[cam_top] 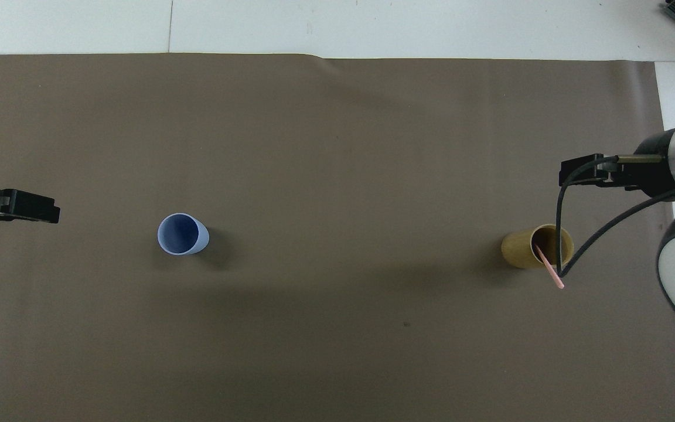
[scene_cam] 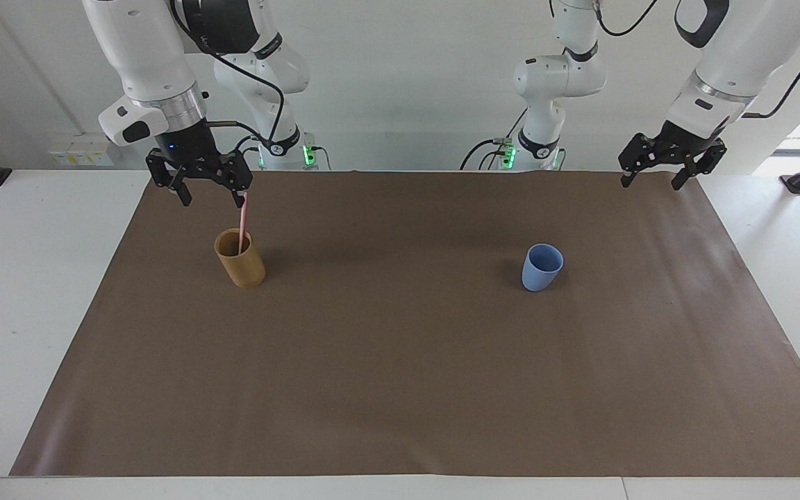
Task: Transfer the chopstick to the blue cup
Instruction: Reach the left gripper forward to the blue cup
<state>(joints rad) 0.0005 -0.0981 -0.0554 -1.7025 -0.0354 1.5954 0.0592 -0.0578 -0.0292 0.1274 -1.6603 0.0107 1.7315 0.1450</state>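
Note:
A pale-pink chopstick [scene_cam: 242,226] stands in the tan cup [scene_cam: 240,267] toward the right arm's end of the table and leans toward the robots; it also shows in the overhead view [cam_top: 550,272]. The blue cup [scene_cam: 542,267] stands upright and empty toward the left arm's end, also in the overhead view [cam_top: 182,234]. My right gripper [scene_cam: 211,201] is open, raised well above the tan cup [cam_top: 522,251] and off to its side; the chopstick's top shows beside one fingertip [scene_cam: 239,201], not between the fingers. My left gripper [scene_cam: 648,184] is open and empty, raised high over the mat at the left arm's end.
A brown mat [scene_cam: 400,382] covers most of the white table [scene_cam: 18,292]. A black cable [cam_top: 559,234] hangs from the right arm over the tan cup in the overhead view. Both grippers' tips show there, the left [cam_top: 50,210] and the right [cam_top: 572,170].

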